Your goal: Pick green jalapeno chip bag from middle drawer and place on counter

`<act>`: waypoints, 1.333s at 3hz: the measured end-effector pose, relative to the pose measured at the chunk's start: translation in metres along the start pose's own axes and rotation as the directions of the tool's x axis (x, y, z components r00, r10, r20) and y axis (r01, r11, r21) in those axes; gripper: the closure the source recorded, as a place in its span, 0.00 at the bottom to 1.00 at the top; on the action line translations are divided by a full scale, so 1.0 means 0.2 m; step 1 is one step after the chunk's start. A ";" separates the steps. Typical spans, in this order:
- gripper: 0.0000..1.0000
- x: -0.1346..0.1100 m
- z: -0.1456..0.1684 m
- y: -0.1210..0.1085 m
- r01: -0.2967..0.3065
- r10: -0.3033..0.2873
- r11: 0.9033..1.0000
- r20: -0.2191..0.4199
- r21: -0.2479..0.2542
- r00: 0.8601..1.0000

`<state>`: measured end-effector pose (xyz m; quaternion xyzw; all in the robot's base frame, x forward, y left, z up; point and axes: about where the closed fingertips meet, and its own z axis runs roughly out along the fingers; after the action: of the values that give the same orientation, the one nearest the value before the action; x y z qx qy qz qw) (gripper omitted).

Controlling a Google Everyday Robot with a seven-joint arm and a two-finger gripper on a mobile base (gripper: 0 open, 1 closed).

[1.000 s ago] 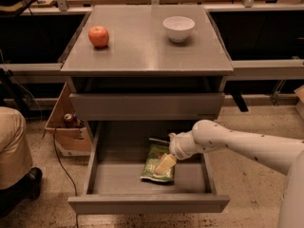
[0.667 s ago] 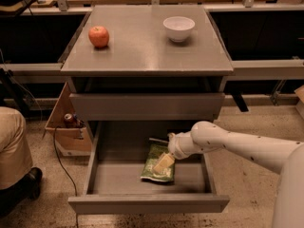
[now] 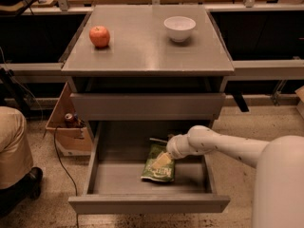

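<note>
Camera view: found the hand low inside the open middle drawer, against the green jalapeno chip bag; could not tell whether apart or together. Saw the bag lying flat, long axis front-to-back, mostly frontward of the hand.

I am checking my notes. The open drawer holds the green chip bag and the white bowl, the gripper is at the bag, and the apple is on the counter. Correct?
Not quite. The camera view shows the white bowl on the counter with the apple, not in the middle drawer. The drawer holds the green jalapeno chip bag, and the gripper is at it.
</note>
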<state>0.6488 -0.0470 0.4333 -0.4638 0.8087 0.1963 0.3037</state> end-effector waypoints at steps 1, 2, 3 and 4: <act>0.00 0.09 0.12 -0.07 -0.029 0.029 0.999 0.005 0.021 1.000; 0.02 0.14 0.25 -0.12 -0.049 0.049 0.999 0.019 0.023 0.999; 0.26 0.16 0.31 -0.16 -0.059 0.058 0.998 0.028 0.022 0.998; 0.48 0.15 0.32 -0.17 -0.056 0.055 0.998 0.042 0.029 0.998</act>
<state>0.6871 -0.0435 0.3643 -0.4325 0.8177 0.2022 0.3217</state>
